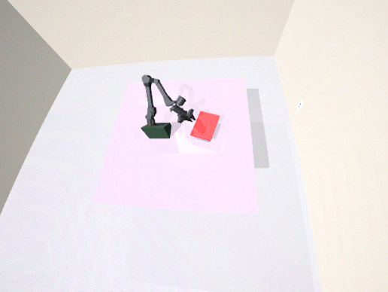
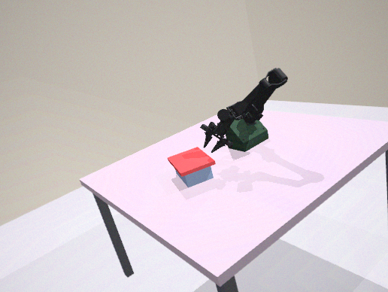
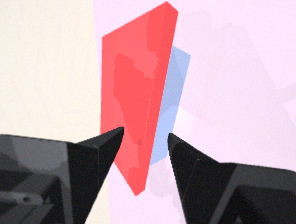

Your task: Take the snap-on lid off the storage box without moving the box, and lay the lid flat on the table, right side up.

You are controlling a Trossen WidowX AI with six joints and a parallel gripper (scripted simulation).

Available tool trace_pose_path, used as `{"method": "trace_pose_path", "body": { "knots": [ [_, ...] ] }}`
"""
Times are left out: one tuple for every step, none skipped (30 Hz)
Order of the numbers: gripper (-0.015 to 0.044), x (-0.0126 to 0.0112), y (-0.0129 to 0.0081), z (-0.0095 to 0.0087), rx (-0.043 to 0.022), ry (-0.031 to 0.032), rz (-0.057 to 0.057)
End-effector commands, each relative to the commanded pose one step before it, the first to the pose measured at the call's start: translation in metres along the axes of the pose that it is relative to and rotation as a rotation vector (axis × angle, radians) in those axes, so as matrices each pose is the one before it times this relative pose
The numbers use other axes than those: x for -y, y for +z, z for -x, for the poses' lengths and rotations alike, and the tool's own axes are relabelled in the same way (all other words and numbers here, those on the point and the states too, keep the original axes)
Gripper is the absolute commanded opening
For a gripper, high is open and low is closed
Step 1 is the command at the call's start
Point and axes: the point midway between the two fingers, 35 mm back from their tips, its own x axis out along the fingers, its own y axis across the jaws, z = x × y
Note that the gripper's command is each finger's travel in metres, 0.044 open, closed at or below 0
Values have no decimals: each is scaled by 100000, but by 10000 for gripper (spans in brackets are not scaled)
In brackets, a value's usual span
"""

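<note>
The storage box (image 2: 199, 176) stands with its red lid (image 2: 191, 160) snapped on, well in from every edge of the pink table (image 2: 286, 196), with bare surface all around it. The gripper (image 2: 213, 141) hangs just beside the lid's near edge, above it and apart, jaws half spread with nothing between them.

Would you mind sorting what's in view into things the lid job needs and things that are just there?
Needed for the job:
- red lid, on the box
- blue storage box
- gripper, open and empty
- pink table, where the lid must lie

Just there:
- green arm base
- nothing else loose on the table
</note>
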Motion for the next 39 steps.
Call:
{"method": "trace_pose_path", "body": {
  "knots": [
    [235,-148,-45,-690,151,517,-217],
    [235,7,3,-159,-7,3,-2],
    [235,8,4,-159,-9,5,-9],
    [235,9,4,-159,-9,5,-10],
    [235,10,5,-159,-10,5,-10],
    [235,13,5,-161,-7,0,7],
    [235,13,7,-160,-10,5,-11],
    [235,22,5,-160,-34,-26,-16],
    [235,20,7,-160,-25,-14,-14],
    [235,15,9,-160,-7,11,-11],
    [235,17,10,-161,-7,11,-11],
    [235,18,11,-161,-7,11,-11],
    [235,19,12,-161,-8,11,-12],
    [235,21,12,-161,-8,11,-12],
    [235,22,13,-161,-8,11,-12],
    [235,23,14,-161,-8,11,-12],
    [235,25,15,-161,-9,11,-12],
    [235,21,13,-133,-7,9,-10],
    [235,13,8,-80,-4,6,-6],
    [235,5,3,-27,-2,2,-2],
    [209,0,0,0,0,0,0],
    [183,0,0,0,0,0,0],
    [176,0,0,0,0,0,0],
    [169,0,0,0,0,0,0],
    [163,0,0,0,0,0,0],
    [156,0,0,0,0,0,0],
    [149,0,0,0,0,0,0],
    [143,0,0,0,0,0,0],
    [136,0,0,0,0,0,0],
    [129,0,0,0,0,0,0],
    [122,0,0,0,0,0,0],
    [116,0,0,0,0,0,0],
    [109,0,0,0,0,0,0],
    [103,0,0,0,0,0,0],
    [76,0,0,0,0,0,0],
    [50,0,0,0,0,0,0],
    [24,0,0,0,0,0,0],
    [0,0,0,0,0,0,0],
    [0,0,0,0,0,0,0]
  ]
}}
